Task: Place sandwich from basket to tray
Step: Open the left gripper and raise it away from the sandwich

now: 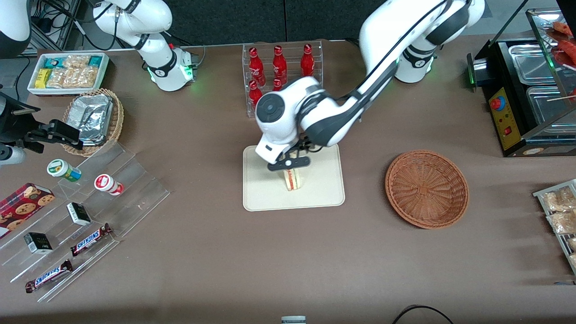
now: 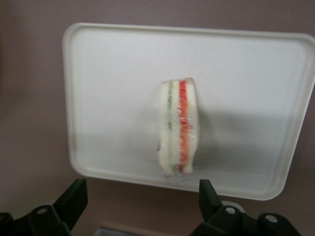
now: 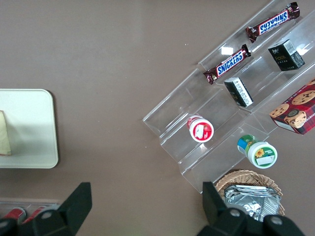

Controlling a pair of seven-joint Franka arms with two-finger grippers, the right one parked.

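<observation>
Sandwich (image 1: 293,179): stood on its narrow edge on the tray (image 1: 324,189), about midway between the rims in the front view, with bare cream tray showing all around it. Showed its red-orange and green filling stripes to the wrist camera through the clear wrap. Touched nothing but the tray floor, as far as could be seen.

Tool (image 1: 290,167): hung directly above the sandwich, released, with both fingers (image 2: 74,196) spread wider than the wedge and apart from the wrap. Left open air on either flank of the bread in the wrist view.

Tray: lay flat on the brown surface (image 1: 225,252), low rim and rounded corners fully visible except where the arm crossed the edge farther from the front camera. Had a clear rack of red bottles (image 1: 281,67) near that same edge, farther from the camera, with a strip of surface between the two.

Basket (image 1: 426,189): sat toward the working arm's end of the surface, well apart from the tray, with open brown surface between them.

Stepped clear shelf (image 1: 112,189): lay toward the parked arm's end with snack bars, small boxes and cups on it, also well apart from the tray.
</observation>
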